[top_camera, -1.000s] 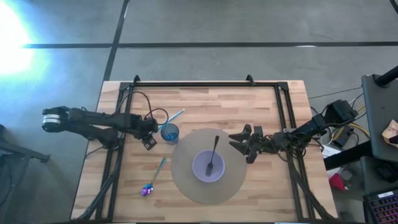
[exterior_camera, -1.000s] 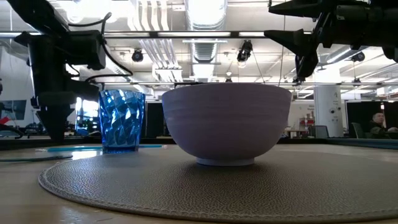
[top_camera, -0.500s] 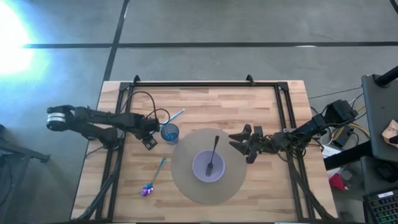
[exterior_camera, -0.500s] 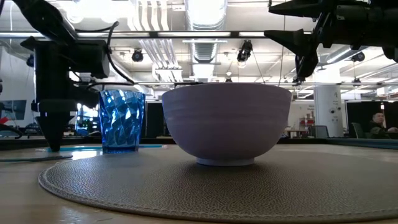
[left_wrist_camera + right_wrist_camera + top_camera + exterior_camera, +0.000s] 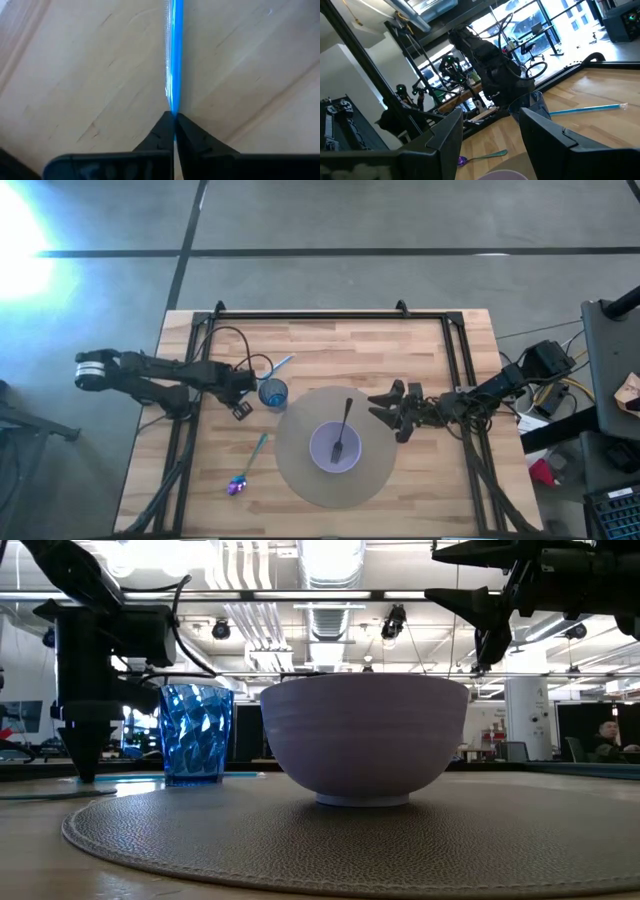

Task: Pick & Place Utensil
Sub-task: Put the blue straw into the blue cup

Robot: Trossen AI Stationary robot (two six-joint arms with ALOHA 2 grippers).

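A: Where's the utensil?

B: The thin blue plastic utensil [image 5: 281, 366] lies on the wooden worktop [image 5: 330, 345] beside the blue faceted cup [image 5: 272, 393]; the left gripper [image 5: 173, 131] is pinched narrowly around its handle.

A: And lifting?

B: Rise straight, clear of the cup. The right gripper [image 5: 385, 408] waits partly open near the lilac bowl [image 5: 334, 447].

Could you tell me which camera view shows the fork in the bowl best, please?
The high view: the fork lies fully visible, tines down in the bowl. In the low view the bowl's wall hides it; both wrist views miss it.

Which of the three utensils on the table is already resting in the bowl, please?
The dark fork, lying in the lavender bowl; the purple-headed spoon and blue straw-like stick lie on the wood.
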